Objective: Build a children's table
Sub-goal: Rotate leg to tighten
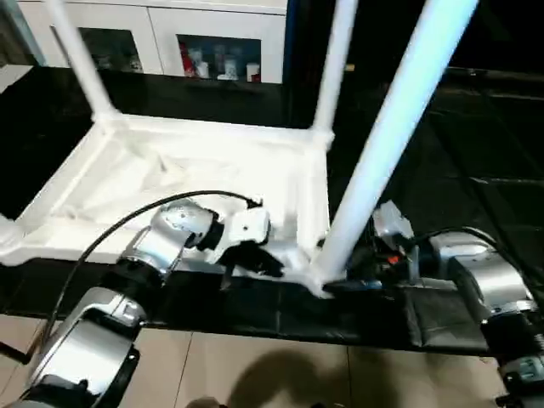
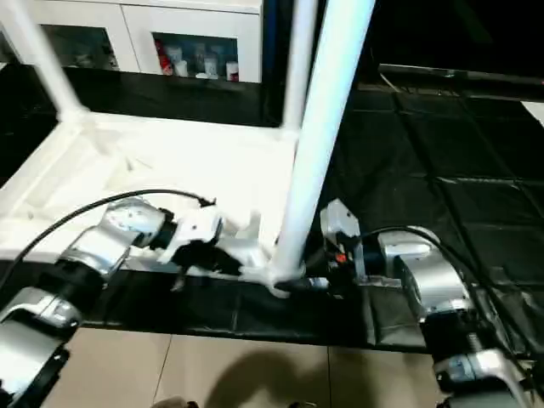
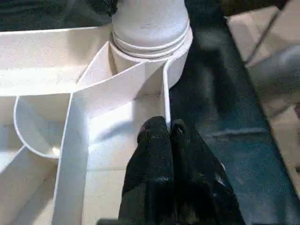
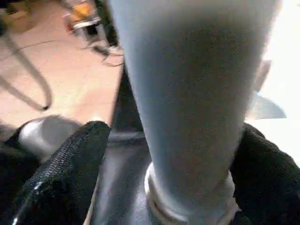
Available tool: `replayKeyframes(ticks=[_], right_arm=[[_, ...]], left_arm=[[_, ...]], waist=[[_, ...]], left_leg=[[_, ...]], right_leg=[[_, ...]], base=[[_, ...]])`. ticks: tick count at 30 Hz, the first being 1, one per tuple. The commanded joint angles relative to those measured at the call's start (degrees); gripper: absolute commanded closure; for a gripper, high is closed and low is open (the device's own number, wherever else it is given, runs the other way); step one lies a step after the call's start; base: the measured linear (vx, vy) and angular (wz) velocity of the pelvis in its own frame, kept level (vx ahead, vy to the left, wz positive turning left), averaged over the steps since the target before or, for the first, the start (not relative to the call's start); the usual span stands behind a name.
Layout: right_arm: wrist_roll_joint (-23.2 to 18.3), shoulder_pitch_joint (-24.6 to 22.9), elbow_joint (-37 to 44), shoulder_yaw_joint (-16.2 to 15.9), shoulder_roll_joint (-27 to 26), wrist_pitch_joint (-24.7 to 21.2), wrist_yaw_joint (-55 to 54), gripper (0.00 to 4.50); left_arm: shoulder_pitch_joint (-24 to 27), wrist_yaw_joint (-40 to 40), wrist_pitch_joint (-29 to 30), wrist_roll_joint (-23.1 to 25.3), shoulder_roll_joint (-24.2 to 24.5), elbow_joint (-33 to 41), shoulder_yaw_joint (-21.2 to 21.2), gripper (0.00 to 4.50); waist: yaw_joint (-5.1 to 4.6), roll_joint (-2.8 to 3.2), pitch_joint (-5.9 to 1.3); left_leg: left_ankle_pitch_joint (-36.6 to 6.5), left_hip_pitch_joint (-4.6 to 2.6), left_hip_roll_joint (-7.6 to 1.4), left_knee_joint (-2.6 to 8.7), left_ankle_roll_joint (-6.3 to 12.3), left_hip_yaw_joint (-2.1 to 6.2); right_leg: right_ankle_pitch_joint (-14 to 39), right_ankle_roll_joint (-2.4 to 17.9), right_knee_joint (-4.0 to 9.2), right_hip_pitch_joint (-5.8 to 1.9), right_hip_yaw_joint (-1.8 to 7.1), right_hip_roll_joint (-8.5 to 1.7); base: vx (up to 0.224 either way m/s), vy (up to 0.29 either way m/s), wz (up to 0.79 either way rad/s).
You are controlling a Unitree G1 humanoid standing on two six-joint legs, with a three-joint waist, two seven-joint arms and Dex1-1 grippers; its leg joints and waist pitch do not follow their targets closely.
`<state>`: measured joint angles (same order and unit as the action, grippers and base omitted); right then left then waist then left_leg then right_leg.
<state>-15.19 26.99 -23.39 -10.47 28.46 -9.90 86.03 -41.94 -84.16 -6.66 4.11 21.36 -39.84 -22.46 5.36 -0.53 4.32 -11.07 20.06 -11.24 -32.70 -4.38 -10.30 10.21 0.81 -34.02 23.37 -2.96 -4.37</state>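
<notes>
- Nearest you, your two silver forearms reach in over the front edge of the dark counter (image 1: 255,314); the table top (image 1: 187,170) lies on it upside down, ribbed underside up
- Your left claw (image 3: 169,140) is pinched narrow on the thin side wall of the top, right beside the near right corner socket (image 3: 151,51), bracing the top
- Your right claw (image 4: 173,164) sits around the base of the near right leg (image 1: 387,144), one black finger (image 4: 70,164) on each side; the leg stands tilted in that socket
- Two more legs, far left (image 1: 81,59) and far right (image 1: 334,64), already stand in the back corners; the near left corner runs off the frame, so you cannot tell its state
- The step in hand looks like seating this leg
- Next, you probably need to bring it square to the socket and press or turn it home while the left claw holds the top steady
</notes>
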Motion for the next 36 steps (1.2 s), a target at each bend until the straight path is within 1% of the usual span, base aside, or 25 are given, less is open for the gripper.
replayKeyframes(ticks=[1,2,3,6,7,8,9,10,14,16,17,19,21,22,24,27,28,29,30,31,32,33,34,35,36], right_arm=[[0.2,0.9,-0.6,-0.7,0.8,0.6,2.4,0.77],[0.4,1.2,-0.9,-0.8,0.9,0.8,2.8,0.85],[0.4,1.5,-1.2,-0.8,0.8,1.0,3.0,1.05],[0.3,1.7,-1.3,-1.1,0.9,0.8,3.4,1.17],[0.2,1.6,-1.1,-1.2,0.9,0.8,3.7,1.25],[0.2,1.7,-1.4,-1.4,0.9,0.9,4.0,1.46],[0.1,1.8,-1.5,-1.6,0.9,1.1,4.2,1.46],[0.1,1.8,-1.5,-1.6,0.9,1.1,4.2,1.56],[0.0,1.7,-1.8,-1.9,0.5,1.2,4.9,1.79],[-0.1,1.5,-1.6,-2.0,0.4,1.1,5.1,1.9],[-0.2,1.4,-1.5,-2.1,0.3,1.0,5.1,2.09],[-0.5,1.1,-1.5,-2.0,0.1,0.7,5.1,2.25],[-0.8,0.8,-1.4,-1.9,-0.1,0.3,4.9,2.33],[-1.1,0.4,-0.9,-1.7,-0.2,-0.4,4.5,2.38],[-1.6,-0.2,0.0,-1.5,-0.3,-1.2,4.0,2.44],[-3.0,-2.6,4.3,-0.3,-1.1,-6.2,-0.8,2.49],[-2.9,-3.0,4.8,-0.1,-1.4,-6.5,-1.8,2.49],[-1.6,-4.3,6.1,0.9,-3.6,-8.2,-9.0,2.49],[-0.9,-4.9,6.6,1.5,-5.0,-9.1,-13.0,2.49],[-0.9,-4.9,6.6,1.5,-5.0,-9.1,-13.0,2.49],[0.2,-5.3,7.0,2.1,-7.1,-9.7,-17.9,2.49],[0.9,-5.5,7.1,2.9,-9.4,-10.6,-22.7,2.5],[1.4,-5.6,7.1,3.4,-11.1,-11.3,-26.0,2.5],[2.8,-5.5,6.8,3.7,-14.2,-11.9,-31.4,2.5],[3.8,-5.2,6.4,3.7,-15.8,-12.3,-34.3,2.51]], left_arm=[[1.7,-4.0,-1.0,1.6,0.7,1.4,-3.7,4.5],[2.0,-4.4,-1.1,1.6,1.0,1.9,-3.9,4.5],[2.2,-4.7,-1.3,1.6,1.4,2.5,-4.1,4.5],[2.4,-4.9,-1.2,1.5,1.7,3.1,-4.3,4.5],[2.5,-4.9,-1.1,1.5,1.7,3.4,-4.2,4.5],[2.6,-5.0,-1.0,1.5,1.8,3.8,-4.2,4.5],[2.7,-5.1,-0.8,1.4,1.9,4.1,-4.1,4.5],[2.7,-5.1,-0.8,1.4,1.9,4.1,-4.1,4.5],[3.1,-5.1,-0.6,1.5,2.1,5.0,-4.1,4.5],[3.2,-5.0,-0.5,1.5,2.1,5.0,-4.1,4.5],[3.2,-4.9,-0.6,1.5,2.1,4.9,-4.2,4.5],[3.2,-4.5,-0.4,1.6,2.0,4.8,-4.2,4.5],[3.4,-4.0,0.3,1.4,1.9,4.9,-3.9,4.5],[3.4,-3.6,2.1,0.6,1.3,5.1,-3.3,4.5],[3.5,-2.9,3.6,0.0,0.7,5.3,-2.7,4.5],[3.2,1.2,6.8,0.0,-1.2,4.9,-1.4,4.5],[3.1,2.1,7.2,0.2,-1.5,4.7,-1.3,4.5],[2.8,5.6,9.4,0.2,-3.4,3.7,-0.4,4.5],[2.7,7.2,10.4,0.3,-4.3,3.4,-0.1,4.5],[2.7,7.2,10.4,0.3,-4.3,3.4,-0.1,4.5],[2.5,8.9,11.5,0.4,-5.3,2.9,0.1,4.5],[2.2,11.0,12.4,0.9,-6.5,2.3,0.1,4.5],[1.9,12.7,13.1,1.3,-7.4,1.8,0.1,4.5],[1.0,16.2,15.0,1.6,-9.5,0.3,0.6,4.5],[0.4,18.5,15.8,1.7,-10.7,-0.7,1.0,4.5]], waist=[[-0.09,-0.36,-3.47],[-0.1,-0.36,-3.48],[-0.1,-0.4,-3.49],[-0.13,-0.34,-3.55],[-0.17,-0.51,-3.57],[-0.12,-0.47,-3.59],[-0.13,-0.39,-3.57],[-0.15,-0.46,-3.64],[-0.1,-0.42,-3.66],[-0.09,-0.35,-3.63],[-0.1,-0.46,-3.63],[-0.05,-0.4,-3.56],[-0.03,-0.33,-3.51],[-0.05,-0.35,-3.52],[-0.04,-0.39,-3.53],[0.12,-0.45,-3.42],[0.2,-0.23,-3.34],[0.15,-0.35,-3.25],[0.21,-0.07,-2.89],[-0.03,-0.27,-2.82],[-0.24,-0.25,-2.58],[-0.53,-0.18,-2.48],[-0.79,-0.25,-2.43],[-1.18,-0.2,-2.39],[-1.65,-0.21,-2.24]], left_leg=[[-7.8,-0.09,-2.41,3.33,6.12,0.05],[-7.4,-0.01,-2.41,3.31,6.09,0.01],[-7.1,-0.06,-2.34,3.27,6.11,-0.08],[-6.9,-0.14,-2.38,3.23,5.96,-0.2],[-6.8,-0.13,-2.43,3.2,5.98,-0.29],[-6.6,-0.12,-2.42,3.15,6.01,-0.32],[-6.4,-0.14,-2.47,3.16,6.04,-0.42],[-6.2,-0.17,-2.47,3.09,6.06,-0.55],[-5.5,-0.22,-2.46,2.99,6.41,-0.63],[-5.7,-0.2,-2.5,3.03,6.37,-0.59],[-5.6,-0.14,-2.42,2.99,6.36,-0.61],[-6.1,-0.2,-2.42,3.02,6.23,-0.63],[-6.5,-0.23,-2.44,3.07,5.97,-0.62],[-6.5,-0.24,-2.46,3.08,5.88,-0.62],[-6.5,-0.23,-2.45,3.07,5.83,-0.62],[-5.9,-0.16,-2.43,3.1,6.06,-0.6],[-6.1,-0.22,-2.46,3.14,5.91,-0.61],[-7.4,-0.27,-2.44,3.21,5.45,-0.6],[-9.0,-0.44,-2.4,3.39,4.37,-0.66],[-9.8,-0.29,-2.31,3.5,3.81,-0.58],[-12.6,-0.48,-2.21,3.88,2.52,-0.34],[-14.2,-0.69,-2.12,3.97,1.55,-0.14],[-14.2,-0.47,-2.11,4.1,1.12,-0.01],[-14.6,-0.15,-1.95,4.37,0.41,0.28],[-15.7,-0.24,-1.8,4.54,-0.25,0.48]], right_leg=[[6.2,17.0,3.0,-3.19,2.33,-3.81],[5.8,17.0,2.92,-3.23,2.32,-3.82],[5.5,17.0,2.95,-3.18,2.28,-3.73],[5.2,17.0,2.82,-3.14,2.19,-3.67],[4.9,17.0,2.77,-3.16,2.19,-3.65],[4.7,17.0,2.71,-3.18,2.17,-3.66],[4.5,17.0,2.7,-3.13,2.12,-3.65],[4.0,17.0,2.62,-3.15,2.12,-3.6],[2.7,17.2,2.45,-3.1,2.08,-3.52],[3.0,17.2,2.46,-3.11,2.06,-3.56],[3.0,17.1,2.46,-3.18,2.07,-3.55],[4.0,16.9,2.61,-3.1,2.08,-3.57],[4.5,16.8,2.65,-3.09,2.07,-3.56],[4.6,16.8,2.63,-3.09,2.06,-3.54],[4.6,16.9,2.61,-3.1,2.06,-3.53],[4.1,16.6,2.66,-3.19,2.12,-3.45],[4.5,16.4,2.72,-3.06,2.13,-3.45],[6.7,16.0,3.04,-2.97,2.09,-3.54],[10.0,15.1,3.53,-2.68,2.15,-3.52],[12.2,14.4,3.79,-2.83,2.15,-3.61],[19.4,12.5,4.55,-2.7,1.96,-3.81],[24.3,10.7,5.05,-2.48,2.06,-4.01],[25.4,9.9,5.14,-2.56,2.14,-3.95],[27.2,8.6,5.25,-2.65,2.0,-3.95],[30.2,7.2,5.6,-2.48,1.81,-3.92]], base=[[0.0,0.0,0.0],[0.0,0.0,0.0],[0.0,0.0,0.0],[0.0,0.0,0.0],[0.0,0.0,0.0],[0.0,0.0,0.0],[0.0,0.0,0.0],[0.0,0.0,0.0],[0.0,0.0,0.0],[0.0,0.0,0.0],[0.0,0.0,0.0],[0.0,0.0,0.0],[0.0,0.0,0.0],[0.0,0.0,0.0],[0.0,0.0,0.0],[0.0,0.0,0.0],[0.0,0.0,0.0],[0.0,0.0,0.0],[0.0,0.0,0.0],[0.0,0.0,0.0],[-0.056,-0.004,0.0],[0.0,0.0,0.0],[0.0,0.0,0.0],[0.0,0.0,0.0],[0.0,0.0,0.0]])
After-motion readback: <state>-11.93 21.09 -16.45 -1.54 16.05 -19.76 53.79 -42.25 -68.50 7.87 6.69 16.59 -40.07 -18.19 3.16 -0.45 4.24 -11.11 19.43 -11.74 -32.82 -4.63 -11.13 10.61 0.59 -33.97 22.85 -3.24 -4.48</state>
